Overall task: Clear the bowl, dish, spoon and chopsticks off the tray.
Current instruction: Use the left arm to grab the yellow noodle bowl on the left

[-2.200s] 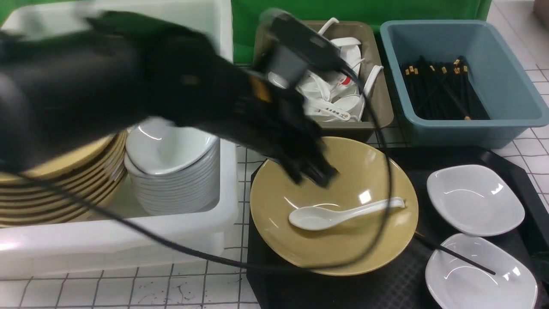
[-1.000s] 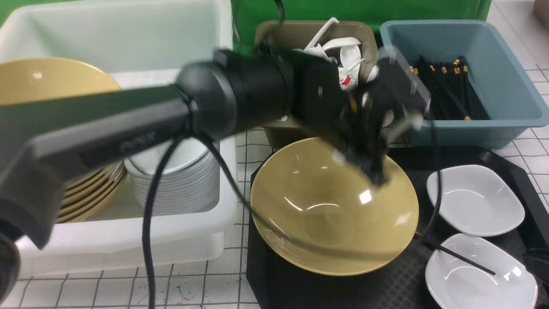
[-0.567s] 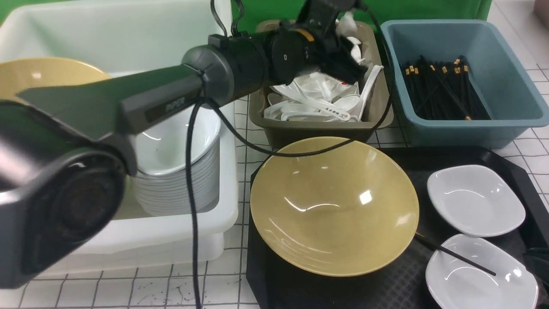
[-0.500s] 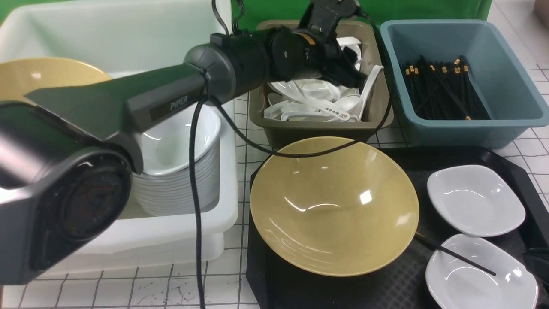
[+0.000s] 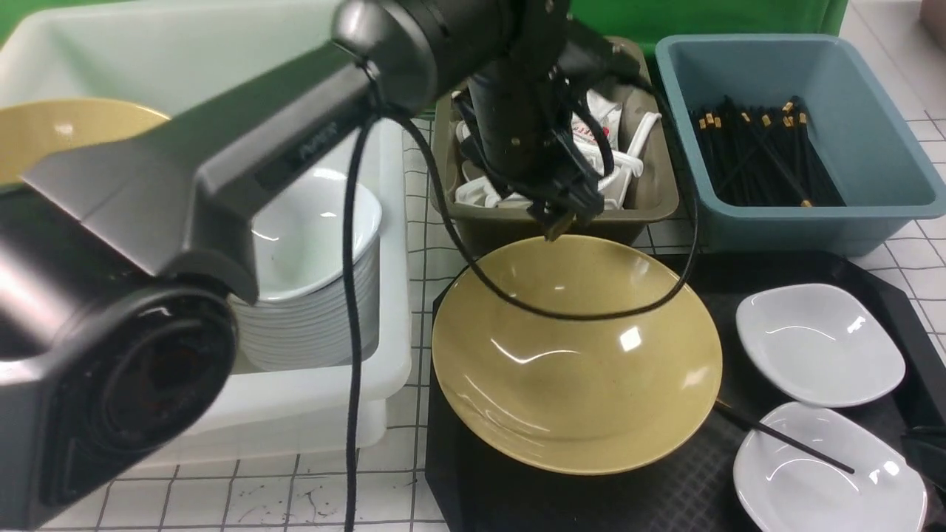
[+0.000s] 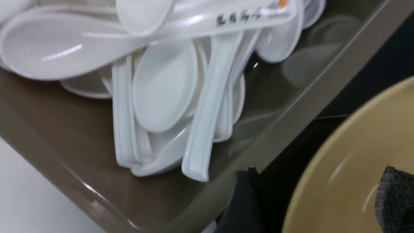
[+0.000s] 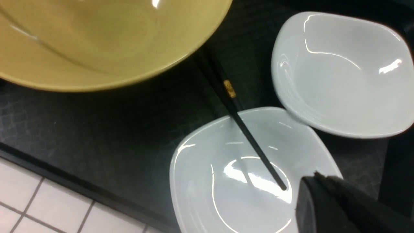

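The yellow bowl [image 5: 576, 355] sits on the left half of the black tray [image 5: 473, 495], with nothing inside it. Two white dishes [image 5: 819, 343] [image 5: 828, 473] stand on the tray's right half. Black chopsticks [image 5: 783, 440] run from under the bowl's rim into the nearer dish. My left gripper [image 5: 558, 225] hangs open and holds nothing, just above the bowl's far rim beside the olive tub. White spoons [image 6: 165, 84] lie piled in that tub; the task's spoon cannot be told apart among them. My right gripper [image 7: 317, 178] is shut on nothing, just above the nearer dish [image 7: 226, 181], close to the chopsticks' tip [image 7: 281, 186].
The olive tub [image 5: 650, 199] and a blue tub [image 5: 872, 185] full of black chopsticks stand behind the tray. A big white tub [image 5: 222, 414] at the left holds stacked yellow bowls [image 5: 44, 133] and stacked white dishes [image 5: 310, 295]. The left arm's cable [image 5: 628, 307] droops over the bowl.
The spoon has left the bowl: my left gripper carried it to the olive tub, opened there, and has since dropped back towards the bowl's far rim. The right arm is unmoved.
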Controlling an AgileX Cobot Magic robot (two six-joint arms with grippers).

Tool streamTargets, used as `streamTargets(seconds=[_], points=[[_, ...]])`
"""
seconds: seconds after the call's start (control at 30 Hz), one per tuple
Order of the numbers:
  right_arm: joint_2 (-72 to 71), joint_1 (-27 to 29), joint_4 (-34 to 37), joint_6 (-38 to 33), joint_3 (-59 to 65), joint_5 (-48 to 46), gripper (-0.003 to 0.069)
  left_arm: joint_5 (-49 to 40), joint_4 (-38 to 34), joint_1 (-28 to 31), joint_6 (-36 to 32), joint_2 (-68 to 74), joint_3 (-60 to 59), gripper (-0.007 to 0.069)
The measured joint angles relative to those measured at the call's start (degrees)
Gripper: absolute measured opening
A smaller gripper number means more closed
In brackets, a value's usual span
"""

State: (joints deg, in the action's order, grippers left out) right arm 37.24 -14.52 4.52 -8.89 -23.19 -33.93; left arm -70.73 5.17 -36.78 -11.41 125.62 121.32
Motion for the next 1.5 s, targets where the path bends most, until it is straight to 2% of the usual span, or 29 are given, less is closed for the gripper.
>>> streamTargets(seconds=[0.77,1.13,1.23,1.33,1.37,1.4,1.5], points=[[0.0,0.0,0.3,0.0,0.0,0.1,0.0048,0.0,-1.8,-0.2,8.5,-1.3,-3.9,0.0461],[0.0,0.0,0.3,0.0,0.0,0.1,0.0048,0.1,-3.3,-0.2,10.5,-1.3,-13.4,0.0459],[0.0,0.0,0.3,0.0,0.0,0.2,0.0048,0.2,-4.3,-0.1,9.6,-0.9,-13.9,0.0436],[0.0,0.0,0.3,0.1,0.0,0.2,0.0048,0.3,-5.2,-0.1,6.5,0.0,-14.0,0.0325],[0.0,0.0,0.3,0.1,0.0,0.2,0.0048,0.3,-5.2,-0.1,6.5,0.1,-14.1,0.0315],[0.0,0.0,0.3,0.1,0.0,0.2,0.0048,0.6,-6.1,0.0,5.2,0.4,-14.1,0.0246],[0.0,0.0,0.3,0.1,0.0,0.2,0.0048,0.6,-7.3,0.3,4.6,0.0,-14.0,0.0213]])
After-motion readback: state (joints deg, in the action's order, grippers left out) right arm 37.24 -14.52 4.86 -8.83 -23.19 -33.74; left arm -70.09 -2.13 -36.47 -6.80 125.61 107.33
